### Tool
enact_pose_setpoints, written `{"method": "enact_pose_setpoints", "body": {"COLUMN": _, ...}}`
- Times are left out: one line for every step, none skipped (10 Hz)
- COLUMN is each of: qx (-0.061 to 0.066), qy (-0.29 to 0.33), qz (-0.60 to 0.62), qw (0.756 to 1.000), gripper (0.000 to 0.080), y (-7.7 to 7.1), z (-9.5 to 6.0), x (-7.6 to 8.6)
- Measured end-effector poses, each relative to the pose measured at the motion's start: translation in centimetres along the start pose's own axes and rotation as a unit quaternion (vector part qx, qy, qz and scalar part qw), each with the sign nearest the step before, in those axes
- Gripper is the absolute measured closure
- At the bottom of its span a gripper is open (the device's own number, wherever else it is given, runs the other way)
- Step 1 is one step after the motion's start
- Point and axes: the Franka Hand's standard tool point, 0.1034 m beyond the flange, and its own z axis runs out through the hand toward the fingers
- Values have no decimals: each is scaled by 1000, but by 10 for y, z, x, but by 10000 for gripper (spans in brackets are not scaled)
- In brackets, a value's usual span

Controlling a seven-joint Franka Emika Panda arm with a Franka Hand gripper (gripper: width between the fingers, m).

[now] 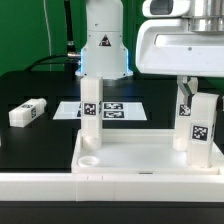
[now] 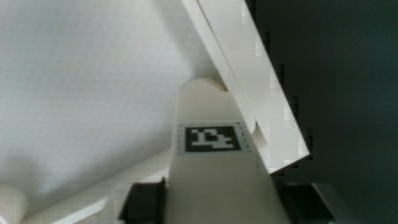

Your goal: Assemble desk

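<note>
With the gripper point(image 1: 187, 92) closed around the upright leg point(image 1: 203, 128) at the panel's point(image 1: 140, 155) right corner in the exterior view, the leg should be kept vertical and twisted home into its socket.

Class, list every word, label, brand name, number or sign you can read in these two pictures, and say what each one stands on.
No readable words, brands or numbers.
Black-and-white square tags, patterns only, no letters: on the upright legs, the lying leg, and the marker board.
Wrist view: one tag on a leg, blurred pattern only.
</note>
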Motion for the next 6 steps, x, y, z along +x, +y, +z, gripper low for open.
{"method": "enact_pose_setpoints", "body": {"qx": 0, "qy": 0, "qz": 0, "qw": 1000, "gripper": 509, "y": 0, "z": 0, "x": 0}}
{"method": "enact_pose_setpoints", "body": {"qx": 0, "qy": 0, "qz": 2, "qw": 1000, "gripper": 509, "y": 0, "z": 0, "x": 0}}
{"method": "enact_pose_setpoints", "body": {"qx": 0, "qy": 0, "qz": 13, "qw": 1000, "gripper": 509, "y": 0, "z": 0, "x": 0}}
{"method": "enact_pose_setpoints", "body": {"qx": 0, "qy": 0, "qz": 17, "qw": 1000, "gripper": 509, "y": 0, "z": 0, "x": 0}}
{"method": "enact_pose_setpoints", "body": {"qx": 2, "qy": 0, "qz": 59, "qw": 998, "gripper": 509, "y": 0, "z": 0, "x": 1}}
{"method": "enact_pose_setpoints", "body": {"qx": 8, "qy": 1, "qz": 113, "qw": 994, "gripper": 509, "y": 2, "z": 0, "x": 2}}
